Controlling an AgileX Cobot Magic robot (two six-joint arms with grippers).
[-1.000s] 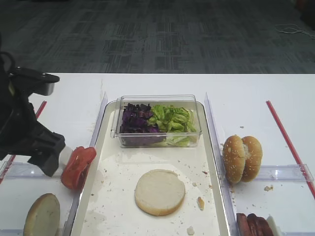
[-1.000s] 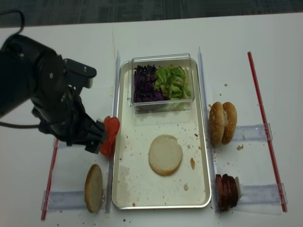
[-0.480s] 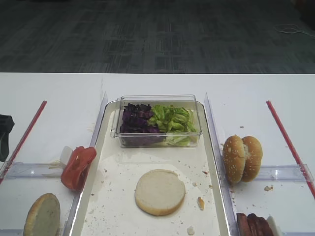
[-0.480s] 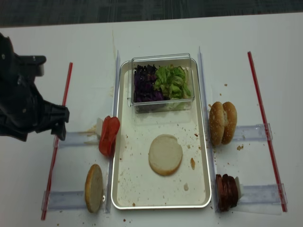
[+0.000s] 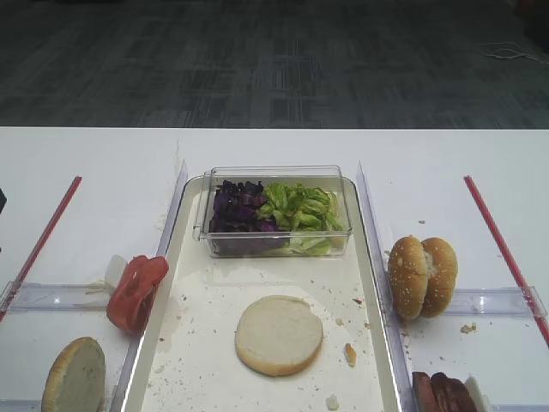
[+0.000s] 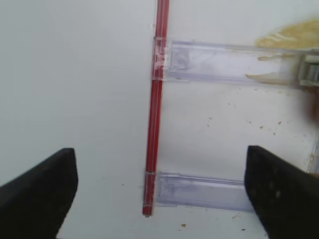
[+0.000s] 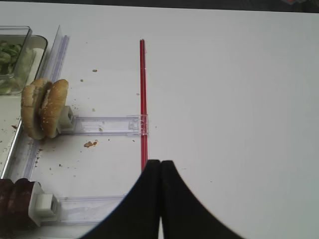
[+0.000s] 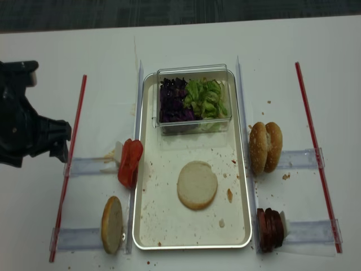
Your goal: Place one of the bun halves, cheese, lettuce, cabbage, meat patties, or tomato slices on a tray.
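A cream-faced bun half lies flat on the silvery tray. Lettuce and cabbage fill a clear box at the tray's far end. Red tomato slices lean outside the tray's left rim. Meat patties stand right of the tray. No cheese shows. My left gripper is open and empty, well left of the tomato. The right gripper is shut on nothing.
A seeded bun pair stands upright right of the tray. Another bun half sits at the near left. Red strips and clear plastic rails lie on both sides of the white table. My left arm fills the left edge.
My left arm has drawn back leftward from the tomato slices and left the plain high view. The tomato slices stay beside the tray rim. The bun half has not moved.
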